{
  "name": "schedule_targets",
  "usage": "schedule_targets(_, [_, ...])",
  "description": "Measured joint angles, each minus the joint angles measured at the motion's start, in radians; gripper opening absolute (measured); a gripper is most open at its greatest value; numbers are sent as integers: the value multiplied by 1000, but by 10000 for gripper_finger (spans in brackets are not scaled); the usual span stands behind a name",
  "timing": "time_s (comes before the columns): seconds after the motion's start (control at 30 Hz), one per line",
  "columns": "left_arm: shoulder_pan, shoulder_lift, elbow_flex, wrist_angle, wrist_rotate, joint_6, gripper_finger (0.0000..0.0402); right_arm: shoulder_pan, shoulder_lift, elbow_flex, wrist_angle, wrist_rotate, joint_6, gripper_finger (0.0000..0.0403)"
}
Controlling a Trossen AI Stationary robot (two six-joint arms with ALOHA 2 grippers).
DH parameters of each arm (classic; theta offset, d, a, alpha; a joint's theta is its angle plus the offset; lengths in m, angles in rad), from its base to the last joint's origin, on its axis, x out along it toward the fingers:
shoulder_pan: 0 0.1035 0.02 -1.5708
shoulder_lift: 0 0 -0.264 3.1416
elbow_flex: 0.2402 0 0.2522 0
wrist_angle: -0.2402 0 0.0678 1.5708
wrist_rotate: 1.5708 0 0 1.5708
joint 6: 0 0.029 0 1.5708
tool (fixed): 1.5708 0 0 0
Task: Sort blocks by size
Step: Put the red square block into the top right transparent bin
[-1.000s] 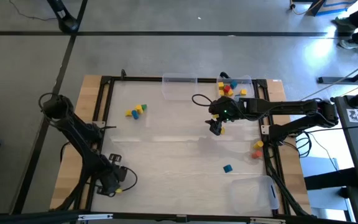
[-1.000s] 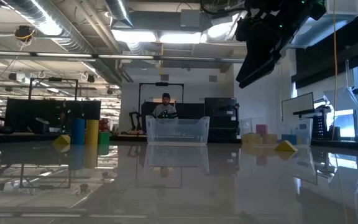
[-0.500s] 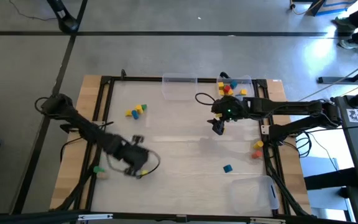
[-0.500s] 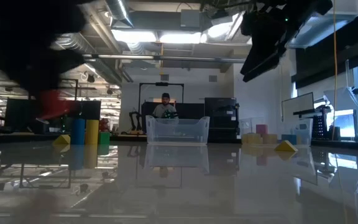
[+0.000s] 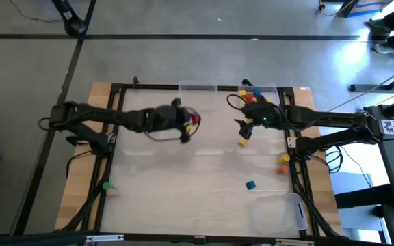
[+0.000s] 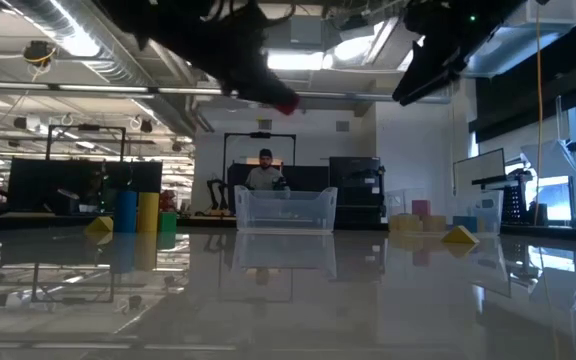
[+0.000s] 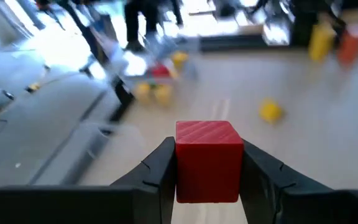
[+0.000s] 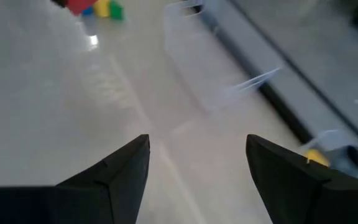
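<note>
A red block [image 7: 208,160] sits between the fingers of my left gripper [image 5: 191,127], which hangs high over the table's middle; the block [image 6: 286,103] shows well above the tabletop in the low view. My right gripper [image 8: 197,168] stands open and holds nothing, above a yellow block [image 5: 243,141] that lies on the table. Several more blocks [image 5: 253,100] sit in a clear bin at the far edge. An orange block [image 5: 284,159] and a blue block [image 5: 250,184] lie on the table at the right. My left gripper pinches the red block between its two fingers, one on each of two opposite side faces [image 7: 180,168]. The fingers [image 7: 263,177] come at it nearly level, slanting a little down, pointing toward the table's right. The block is lifted clear of the table and sits upright.
A second clear bin [image 5: 198,93] stands at the far edge, left of the one with blocks. Another clear bin [image 5: 278,212] stands at the near right corner. A green block [image 5: 106,186] lies on the table just inside its edge at the near left. A black frame [image 5: 118,109] edges the table.
My left gripper has swung fast from the table's near left corner toward its far middle, rising and tipping from pointing down to nearly level, carrying the red block clear of the table. My right gripper has drawn up and back toward the far edge, away from the yellow block.
</note>
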Motion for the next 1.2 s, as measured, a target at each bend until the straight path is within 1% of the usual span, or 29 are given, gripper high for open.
schedule_targets(0.07, [46, 27, 4, 58, 25, -1, 119, -13, -5, 0, 1, 27, -20, 266])
schedule_targets(0.13, [80, 67, 32, 69, 35, -2, 120, -31, -10, 0, 1, 36, -34, 266])
schedule_targets(0.27, [119, 183, 137, 74, 39, -5, 120, -71, -11, 0, 1, 37, -54, 266])
schedule_targets(0.5, [143, 435, 406, 83, 43, -56, 121, -130, -31, 0, 2, 37, -73, 266])
schedule_targets(0.67, [158, 615, 599, 88, 43, -107, 121, -135, -71, 0, 4, 52, -68, 266])
schedule_targets(0.8, [161, 749, 743, 113, 42, -119, 121, -135, -118, 0, 4, 54, -68, 266])
schedule_targets(1.0, [166, 922, 957, 116, 93, -182, 121, -135, -185, 0, -39, 55, -64, 266])
schedule_targets(1.13, [183, 1019, 1081, 106, 94, -184, 121, -135, -210, 0, -79, 55, -39, 266])
schedule_targets(1.2, [193, 1050, 1124, 97, 94, -185, 121, -135, -218, 0, -95, 55, -34, 266])
